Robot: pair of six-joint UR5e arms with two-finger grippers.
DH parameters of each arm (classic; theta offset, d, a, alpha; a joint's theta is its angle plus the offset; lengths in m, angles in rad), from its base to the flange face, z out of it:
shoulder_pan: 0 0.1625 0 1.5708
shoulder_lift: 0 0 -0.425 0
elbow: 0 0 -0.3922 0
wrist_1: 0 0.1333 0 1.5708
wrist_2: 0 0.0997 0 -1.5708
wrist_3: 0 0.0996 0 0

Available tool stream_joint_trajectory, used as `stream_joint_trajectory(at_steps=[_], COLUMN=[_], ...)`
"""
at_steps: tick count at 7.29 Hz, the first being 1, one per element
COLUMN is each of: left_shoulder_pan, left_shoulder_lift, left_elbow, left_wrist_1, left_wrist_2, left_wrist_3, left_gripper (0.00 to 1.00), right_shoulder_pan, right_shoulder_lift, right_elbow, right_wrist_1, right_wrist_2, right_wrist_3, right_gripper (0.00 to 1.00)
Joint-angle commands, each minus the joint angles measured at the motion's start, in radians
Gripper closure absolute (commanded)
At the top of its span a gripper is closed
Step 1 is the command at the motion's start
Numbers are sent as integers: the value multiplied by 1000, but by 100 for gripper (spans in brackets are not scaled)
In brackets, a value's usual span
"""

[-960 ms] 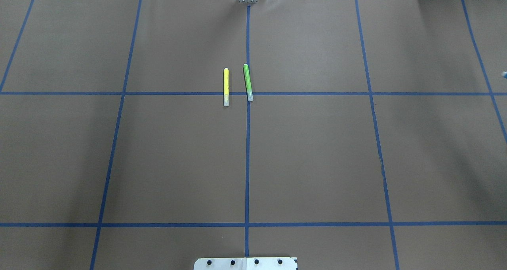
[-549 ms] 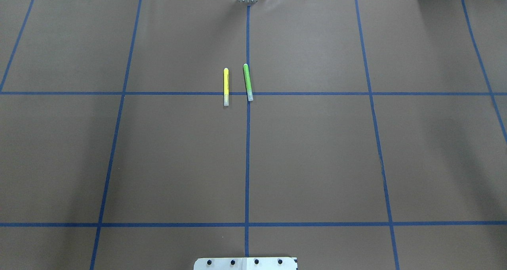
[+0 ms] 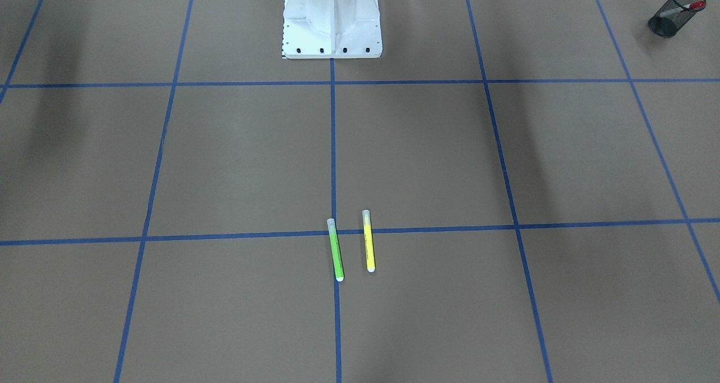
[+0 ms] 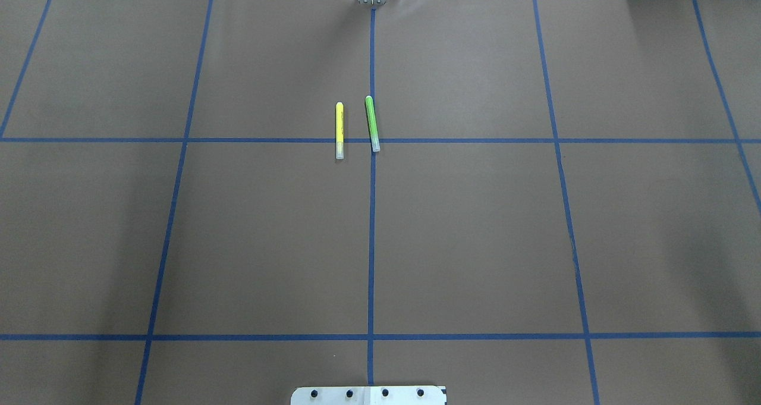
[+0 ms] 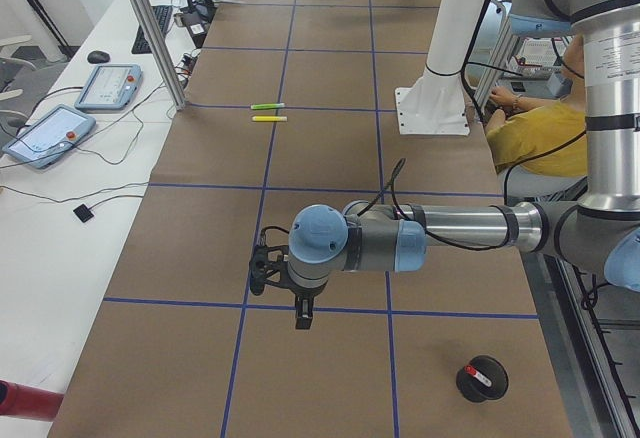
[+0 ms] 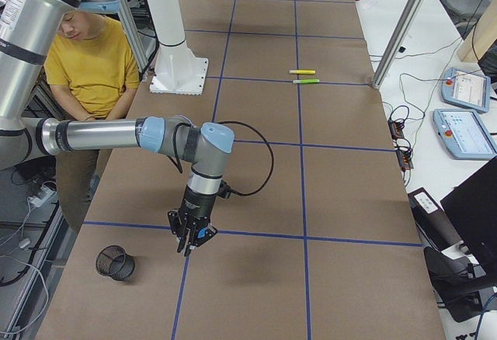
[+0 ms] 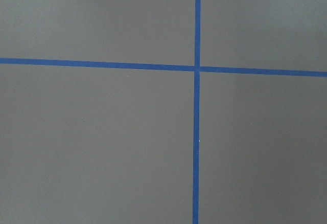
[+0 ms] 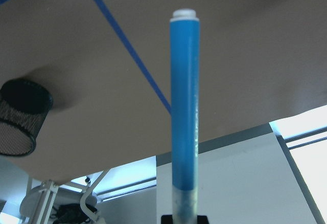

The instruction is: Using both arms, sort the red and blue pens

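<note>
Clamping blue pen (image 8: 184, 106) by its cap end in right gripper (image 6: 189, 244), hovering near right cup (image 6: 115, 263). Next, probably: centring over the rim, tipping pen down, letting go. Leaving red pen (image 3: 683, 8) in left cup (image 3: 664, 24). Unable to tell left gripper (image 5: 302, 316) jaw state.

The worktop (image 4: 475, 244) is barred centrally by the yellow marker (image 4: 339, 130) and green marker (image 4: 372, 123); a mesh cup (image 6: 115, 263) is stood near the right claw (image 6: 189, 247).

- My left gripper (image 5: 302, 318) shows only from the table's end, so I cannot tell whether its jaws are parted or closed.
- The blue pen (image 8: 184, 106) runs off the bottom edge, where my right gripper (image 6: 192, 245) holds it.
- The mesh cup (image 8: 18, 116) is cut by the left edge.
</note>
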Motion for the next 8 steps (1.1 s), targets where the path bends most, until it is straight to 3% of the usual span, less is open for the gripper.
stream_joint_trajectory(at_steps=[1, 5, 8], left_shoulder_pan=[0, 0, 0], left_shoulder_lift=[8, 8, 8], left_elbow=[2, 2, 2], left_wrist_1=[-25, -49, -63], left_wrist_2=[-1, -1, -1], left_wrist_3=[0, 0, 1], left_gripper=[1, 0, 0], right_shoulder_pan=[-2, -2, 1], right_shoulder_lift=[-74, -267, -280], right_elbow=[30, 30, -54], right_wrist_1=[-52, -73, -110], right_wrist_2=[-40, -43, 7], right_wrist_3=[-69, 6, 86], right_gripper=[100, 100, 100])
